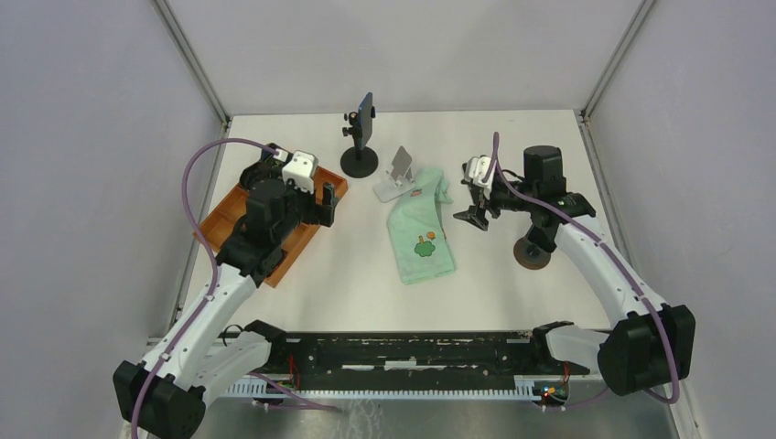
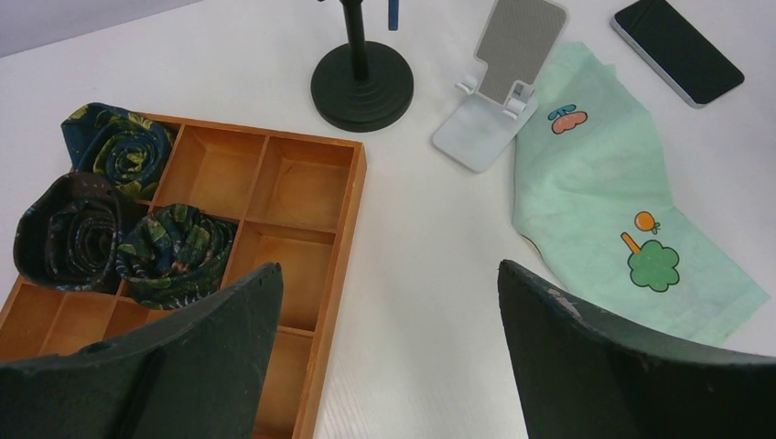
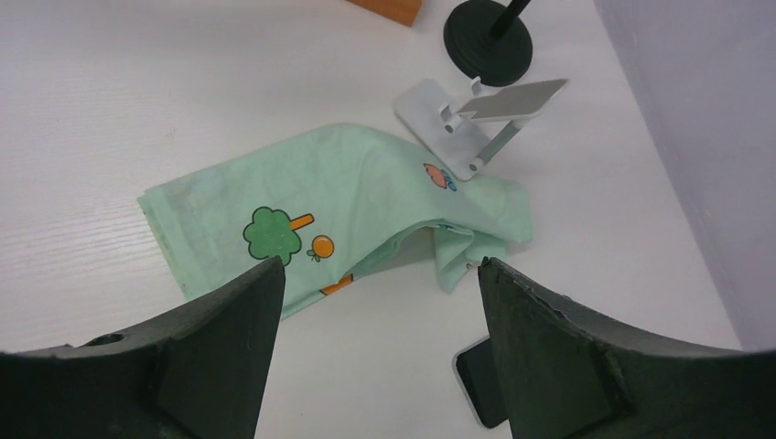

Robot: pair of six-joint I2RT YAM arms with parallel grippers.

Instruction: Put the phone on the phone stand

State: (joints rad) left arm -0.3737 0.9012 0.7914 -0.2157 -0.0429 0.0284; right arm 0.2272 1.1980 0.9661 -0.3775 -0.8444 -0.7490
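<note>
Right gripper hangs with its fingers spread wide and nothing between them, to the right of the phone stand in the overhead view and pointing mostly sideways, to the left. Under it lies the phone, flat, dark screen up, well apart from the stand on that same right side. It touches neither finger. The right wrist view shows only one corner of it, beside the right-hand finger; in the overhead view the gripper hides it.

The stand is white, with a grey back plate tilted rearward, and it sits on the table with its base touching the far end of a pale green cloth. The cloth, printed with a tree and fruit, stretches from the stand toward the arm bases, rumpled along the edge facing the phone.

Just left of the stand and a little farther back is a black round-based post with a blue piece clamped upright at its top. Well to the left of the stand lies a wooden divided tray, with three rolled dark patterned fabrics in the compartments at its far-left end. The left gripper hovers above the tray's right-hand edge, fingers likewise wide apart and empty.

A brown disc lies farther right of the stand than the phone, partly hidden by the right arm.
</note>
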